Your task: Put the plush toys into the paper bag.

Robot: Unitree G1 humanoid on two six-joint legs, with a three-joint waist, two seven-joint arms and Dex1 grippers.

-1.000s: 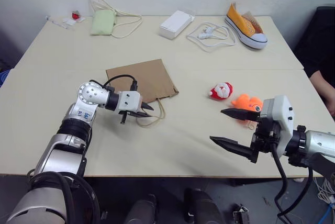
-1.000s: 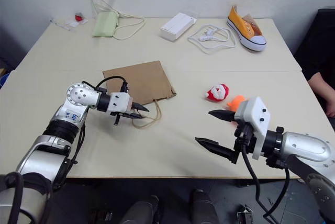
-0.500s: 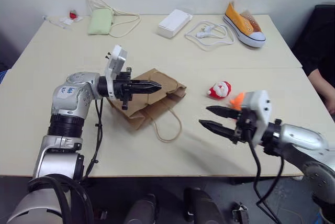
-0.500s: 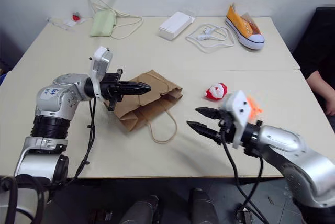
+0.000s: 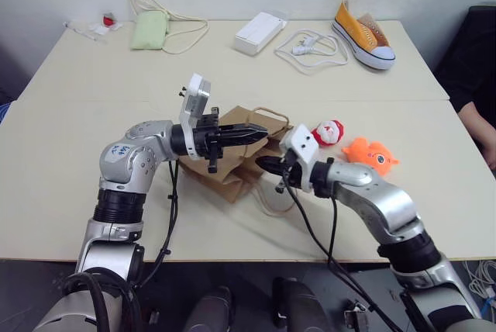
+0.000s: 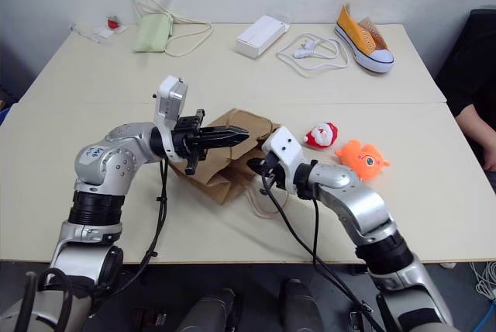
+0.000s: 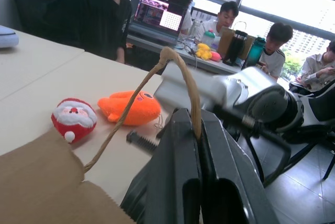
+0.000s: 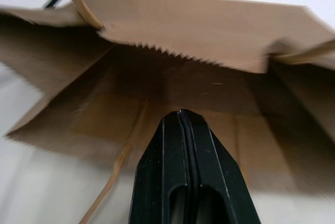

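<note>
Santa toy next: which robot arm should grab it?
Probably the right. The right gripper sits shut at the paper bag mouth, beside the Santa toy. The left gripper is shut on the bag's handle, holding it up.

Plush toys: two, a Santa (image 5: 328,132) and an orange creature (image 5: 370,153)
Paper bag (image 5: 232,163): one
Sneaker (image 5: 363,26): one
Green pouch (image 5: 150,29): one
White box (image 5: 260,33): one
White cable (image 5: 311,47): one coil
</note>
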